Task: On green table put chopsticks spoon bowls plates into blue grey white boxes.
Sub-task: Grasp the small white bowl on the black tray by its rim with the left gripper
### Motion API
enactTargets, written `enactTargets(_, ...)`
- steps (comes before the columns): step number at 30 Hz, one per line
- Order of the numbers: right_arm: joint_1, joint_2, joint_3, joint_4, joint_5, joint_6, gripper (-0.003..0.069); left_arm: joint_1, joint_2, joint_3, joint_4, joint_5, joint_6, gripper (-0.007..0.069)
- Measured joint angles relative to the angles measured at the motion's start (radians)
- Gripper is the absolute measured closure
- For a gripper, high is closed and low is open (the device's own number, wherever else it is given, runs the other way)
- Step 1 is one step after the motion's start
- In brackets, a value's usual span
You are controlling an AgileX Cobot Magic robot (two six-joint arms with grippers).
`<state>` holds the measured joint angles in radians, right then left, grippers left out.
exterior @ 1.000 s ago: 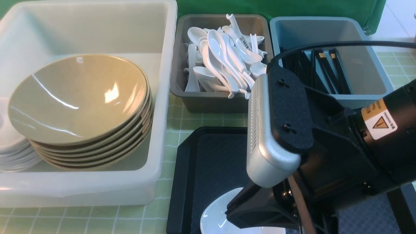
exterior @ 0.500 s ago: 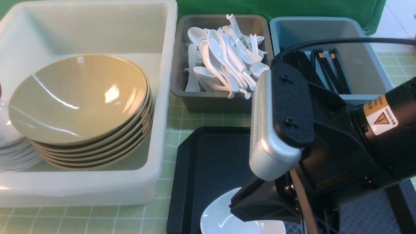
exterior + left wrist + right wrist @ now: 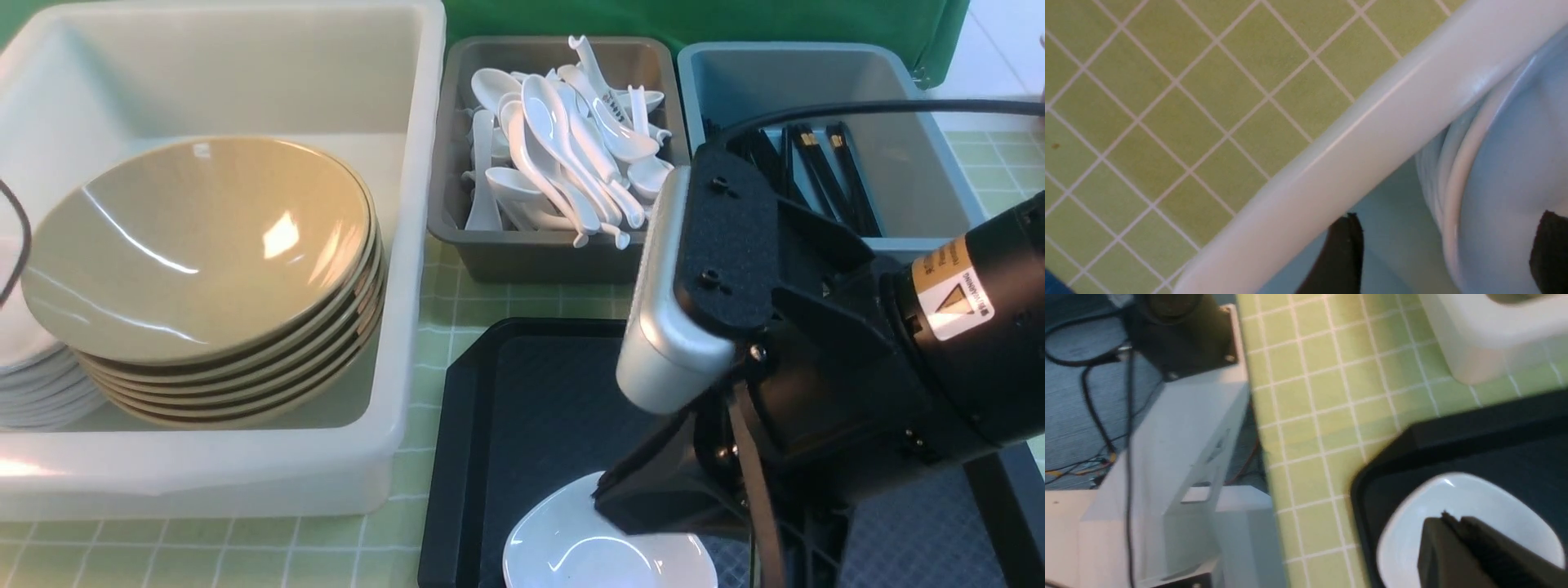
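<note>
Green gridded counter point(image 3: 457, 306) is carrying a black tray point(image 3: 522, 392) — a white plate point(image 3: 571, 555) is sitting in it, with the right pincer point(image 3: 645, 506) overlapping its rim, grip impossible to judge. Left pincer point(image 3: 1445, 249) is hanging spread apart over stacked plates point(image 3: 1515, 163) inside the white box point(image 3: 1372, 143).

A green cloth point(image 3: 694, 20) is hung as a backdrop well beyond the right gripper point(image 3: 653, 510), on its far side. Past the cloth's right end, a pale, brightly lit floor point(image 3: 1008, 49) is seen. In the right wrist view, a blue-grey carpeted floor point(image 3: 1069, 416) is shown off the edge of the green table point(image 3: 1306, 396), well apart from the gripper. Black cables point(image 3: 1088, 396) are strewn over it. A white frame point(image 3: 1180, 428), topped by a dark plate point(image 3: 1184, 339), is set just beside that edge.
</note>
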<state>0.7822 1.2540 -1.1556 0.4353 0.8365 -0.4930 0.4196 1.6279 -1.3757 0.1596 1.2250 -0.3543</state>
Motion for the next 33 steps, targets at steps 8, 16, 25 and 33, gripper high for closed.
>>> enactTargets(8,-0.217,-0.001,0.013,-0.087,0.022,0.18,0.0599,-0.071,-0.198,0.0,0.101,0.01,-0.005,-0.0039)
enactTargets(16,-0.413,0.024,0.192,-0.021,-0.052,0.176,0.05,-0.356,-0.445,0.0,-0.287,0.0,0.41,0.0014)
enactTargets(25,-0.383,0.258,0.258,0.148,-0.092,-0.008,0.0309,-0.671,-0.489,0.033,-0.709,0.031,0.853,0.0158)
enactTargets(33,-0.349,0.387,0.258,0.254,-0.159,-0.133,0.0297,-0.739,-0.489,0.2,-0.746,0.029,0.882,0.0223)
